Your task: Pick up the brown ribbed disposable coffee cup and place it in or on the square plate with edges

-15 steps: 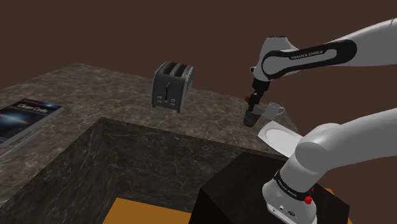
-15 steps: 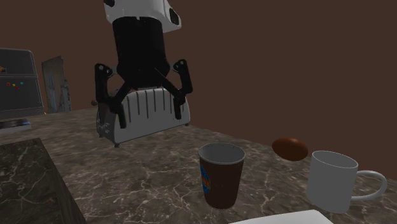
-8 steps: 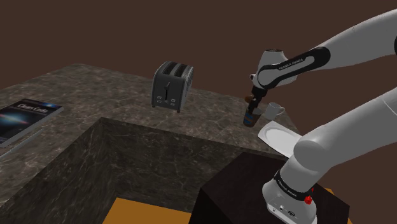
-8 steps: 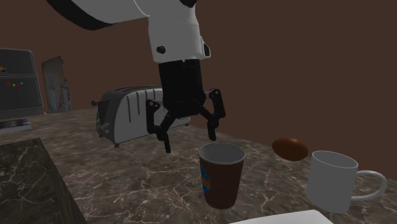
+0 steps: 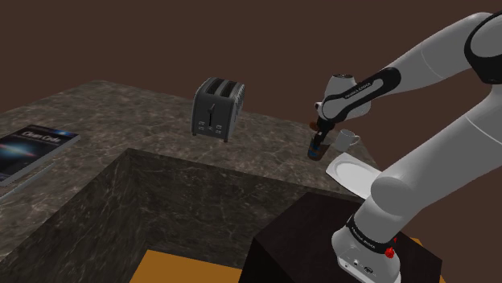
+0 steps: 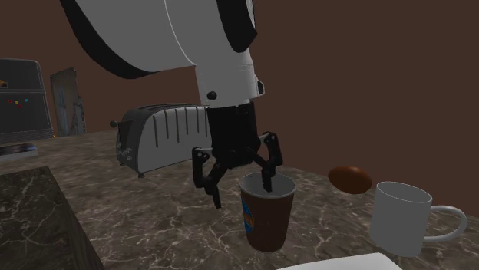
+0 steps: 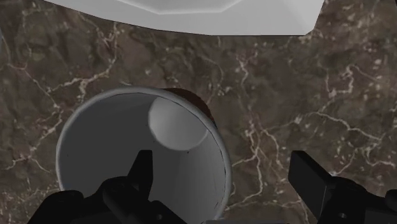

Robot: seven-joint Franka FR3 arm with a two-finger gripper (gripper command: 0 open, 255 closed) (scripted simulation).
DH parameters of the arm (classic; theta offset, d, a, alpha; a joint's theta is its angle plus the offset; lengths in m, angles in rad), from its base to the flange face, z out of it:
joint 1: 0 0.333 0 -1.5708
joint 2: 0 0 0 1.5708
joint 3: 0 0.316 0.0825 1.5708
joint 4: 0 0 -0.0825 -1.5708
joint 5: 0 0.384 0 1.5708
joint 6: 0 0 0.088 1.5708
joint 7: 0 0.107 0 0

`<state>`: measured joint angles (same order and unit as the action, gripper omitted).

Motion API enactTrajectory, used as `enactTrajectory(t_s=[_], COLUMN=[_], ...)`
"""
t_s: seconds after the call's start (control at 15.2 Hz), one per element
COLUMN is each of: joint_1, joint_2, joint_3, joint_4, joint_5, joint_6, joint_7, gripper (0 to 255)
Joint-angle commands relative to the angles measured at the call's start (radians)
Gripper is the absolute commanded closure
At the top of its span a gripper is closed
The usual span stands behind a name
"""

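Observation:
The brown paper cup point(image 6: 266, 221) with a blue and orange label stands upright on the dark marble counter point(image 6: 153, 222). My open black gripper point(image 6: 242, 190) has come down over its rim: one finger is inside the cup, the other outside, with the wall between them and not clasped. In the wrist view I look into the cup point(image 7: 114, 140) with the gripper point(image 7: 226, 175) straddling its rim. The white square plate point(image 5: 354, 173) lies just beside the cup point(image 5: 317, 151), towards the stand, and its edge point(image 7: 184, 13) shows past the cup.
A white mug point(image 6: 403, 218) and a brown rounded object point(image 6: 351, 179) sit close to the cup. A silver toaster point(image 5: 216, 108) stands farther along the counter, and a magazine point(image 5: 32, 149) lies at the far corner. The counter wraps around a sunken gap point(image 5: 185, 217).
The gripper has moved across and down onto the cup's rim, staying open. The cup has not moved.

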<state>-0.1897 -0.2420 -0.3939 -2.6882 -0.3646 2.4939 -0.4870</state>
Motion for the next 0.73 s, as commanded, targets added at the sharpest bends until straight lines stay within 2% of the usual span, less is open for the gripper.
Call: enactTrajectory(t_s=[0.0, 0.46, 0.53, 0.66], joint_1=[0.0, 0.0, 0.0, 0.0], joint_2=[0.026, 0.026, 0.026, 0.026], joint_3=[-0.005, -0.005, -0.005, -0.005], joint_4=[-0.004, -0.004, -0.004, -0.004], joint_5=[0.0, 0.0, 0.0, 0.0], joint_6=[0.031, 0.031, 0.031, 0.031], joint_7=[-0.001, -0.001, -0.001, -0.001], gripper=[0, 0, 255, 255])
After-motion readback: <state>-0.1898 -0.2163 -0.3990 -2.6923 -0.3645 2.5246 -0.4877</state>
